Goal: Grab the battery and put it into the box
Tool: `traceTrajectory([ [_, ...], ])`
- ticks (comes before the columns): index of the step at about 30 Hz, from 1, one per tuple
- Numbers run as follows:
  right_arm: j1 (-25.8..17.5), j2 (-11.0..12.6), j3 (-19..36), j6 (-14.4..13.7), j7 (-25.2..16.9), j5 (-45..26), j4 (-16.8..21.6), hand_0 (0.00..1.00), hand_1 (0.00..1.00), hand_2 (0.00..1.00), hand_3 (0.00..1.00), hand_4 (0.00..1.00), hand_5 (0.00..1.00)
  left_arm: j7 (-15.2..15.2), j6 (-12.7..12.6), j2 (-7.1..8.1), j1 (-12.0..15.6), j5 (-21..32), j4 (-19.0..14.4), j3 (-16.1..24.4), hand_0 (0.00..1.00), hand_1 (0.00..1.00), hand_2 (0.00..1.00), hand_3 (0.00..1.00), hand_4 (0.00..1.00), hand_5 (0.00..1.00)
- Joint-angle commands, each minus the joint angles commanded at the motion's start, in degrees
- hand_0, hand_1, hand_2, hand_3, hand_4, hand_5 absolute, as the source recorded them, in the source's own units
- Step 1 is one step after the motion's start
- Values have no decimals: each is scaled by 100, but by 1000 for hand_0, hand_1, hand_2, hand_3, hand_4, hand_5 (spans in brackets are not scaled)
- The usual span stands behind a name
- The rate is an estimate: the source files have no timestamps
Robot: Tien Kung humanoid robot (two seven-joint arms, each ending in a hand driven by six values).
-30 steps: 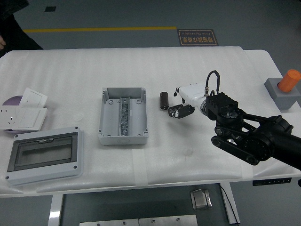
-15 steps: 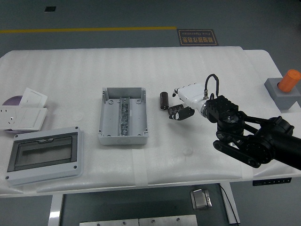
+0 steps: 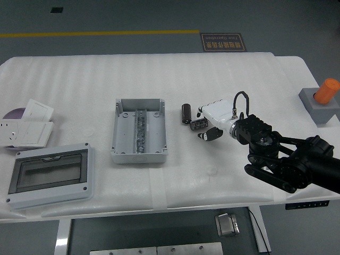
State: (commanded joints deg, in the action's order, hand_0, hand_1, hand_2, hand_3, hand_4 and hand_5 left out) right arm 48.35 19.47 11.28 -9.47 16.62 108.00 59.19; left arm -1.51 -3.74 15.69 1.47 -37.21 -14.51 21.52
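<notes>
Task is early, nothing delivered yet. The battery [image 3: 186, 113], a dark cylinder, lies on the white bench [image 3: 223, 79] just right of the box [image 3: 138, 130], at about 3 o'clock from it and apart from its wall. The box is an open grey enclosure with a metal rail down the middle; no battery shows inside.

The right robot hand [image 3: 204, 125] reaches in from 4 o'clock, white palm and black fingers [image 3: 199, 124] just beside the battery at its 4 o'clock. Fingers look loosely parted and curled toward the battery, holding nothing. Whether a fingertip touches the battery, cannot tell; they are very close. No grip closed, battery not lifted.

Left robot hand is not visible.

Other stuff, untouched: clear-lidded grey cover [image 3: 49, 175] at 8 o'clock from the box, white socket plates [image 3: 27, 127] at 9 o'clock near the bench's left edge, grey block with an orange peg [image 3: 321, 101] at the far right.

Left to do, as judged: close on the battery, lift, carry toward 9 o'clock over the box rim, release inside.
</notes>
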Motion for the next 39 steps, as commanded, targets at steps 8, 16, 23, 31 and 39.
traceTrajectory([
  [8, 41, -41, -24, -136, -89, -111, -119, 612, 645, 628, 672, 695, 316, -3, 4, -2, -18, -31, -10, -7, 625, 650, 475, 593, 518, 480],
  [16, 88, -127, -149, -143, -106, -265, -218, 585, 632, 618, 666, 612, 280, -8, 10, 6, -35, -97, -32, 23, 625, 650, 475, 594, 519, 481],
  [23, 98, -157, -246, -146, -122, -354, -267, 582, 629, 616, 666, 585, 275, -10, 15, 9, -55, -155, -52, 67, 625, 650, 474, 594, 518, 484],
  [31, 96, -170, -328, -153, -127, -429, -259, 585, 628, 616, 666, 582, 279, -18, 30, 17, -78, -290, -95, 171, 624, 651, 474, 594, 518, 487],
  [39, 102, -152, -344, -203, -140, -471, -231, 582, 628, 616, 667, 579, 286, -9, 19, 24, -75, -336, -114, 222, 624, 651, 474, 590, 516, 487],
])
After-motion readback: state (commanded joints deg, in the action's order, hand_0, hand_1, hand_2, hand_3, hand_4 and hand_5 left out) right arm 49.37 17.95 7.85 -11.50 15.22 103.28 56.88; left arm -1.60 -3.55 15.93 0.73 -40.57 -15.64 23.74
